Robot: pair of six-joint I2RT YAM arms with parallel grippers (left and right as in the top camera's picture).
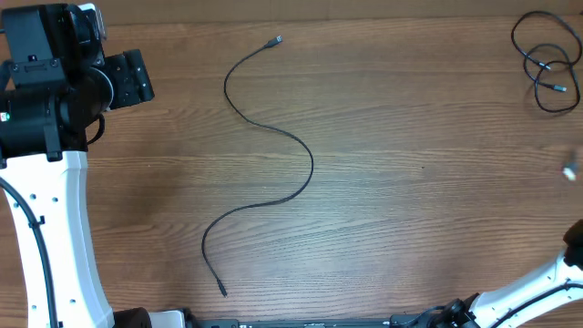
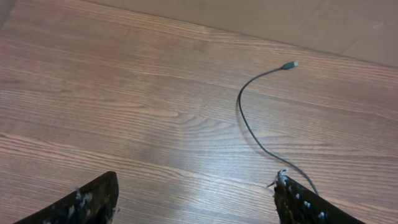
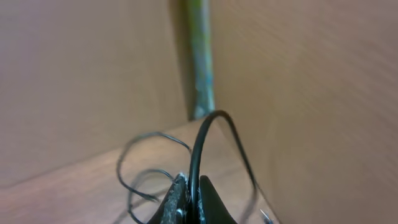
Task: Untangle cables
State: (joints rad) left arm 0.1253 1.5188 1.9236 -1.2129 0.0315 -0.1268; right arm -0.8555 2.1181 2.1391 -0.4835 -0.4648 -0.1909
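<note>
Your long black cable (image 1: 311,166) lies flat in an open S down the middle of the frame, its silvery plug at upper centre and its other end lower left of centre. The looped bundle (image 1: 537,62) sits in the upper right corner with two bluish tips; a separate cable seems held up in the right gripper, though that view is blurred.

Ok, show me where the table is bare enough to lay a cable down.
Widest bare wood: between the long cable and the coiled cable, across the middle and right. A narrower strip lies between the left arm and the long cable. The far right corner is crowded by the coiled cable.
</note>
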